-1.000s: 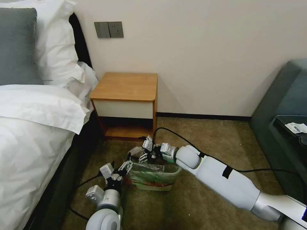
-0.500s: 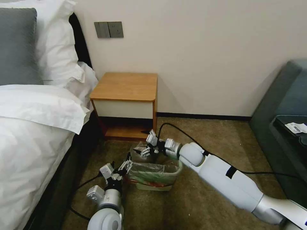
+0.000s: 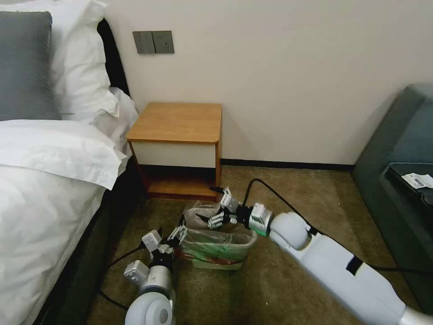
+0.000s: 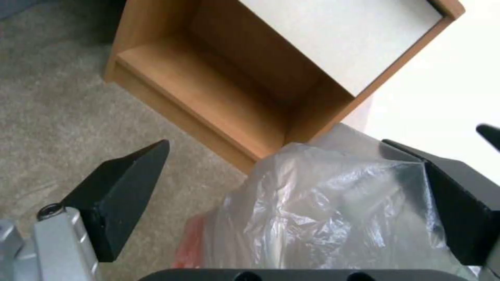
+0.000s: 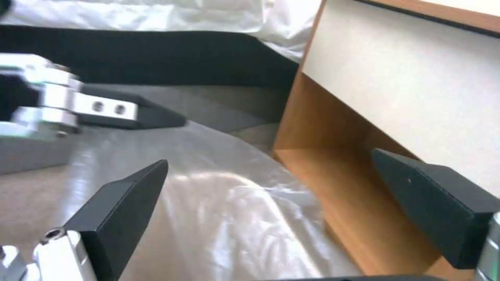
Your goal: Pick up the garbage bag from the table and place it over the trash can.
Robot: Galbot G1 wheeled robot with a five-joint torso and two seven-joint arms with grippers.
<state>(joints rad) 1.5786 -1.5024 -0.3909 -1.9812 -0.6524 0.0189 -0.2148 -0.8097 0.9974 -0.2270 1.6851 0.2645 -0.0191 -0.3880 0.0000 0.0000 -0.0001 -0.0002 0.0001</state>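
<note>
Head view: garbage bag (image 3: 212,241) draped in the trash can (image 3: 247,241).
Both grippers, left (image 3: 177,235) and right (image 3: 217,215), gape wide at its rim.

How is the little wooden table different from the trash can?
The nightstand is wooden with a bare top; the trash can is green plastic and draped with the garbage bag. The nightstand stands taller and against the wall; the trash can sits lower, in front of it. Both stand on the carpet.
</note>
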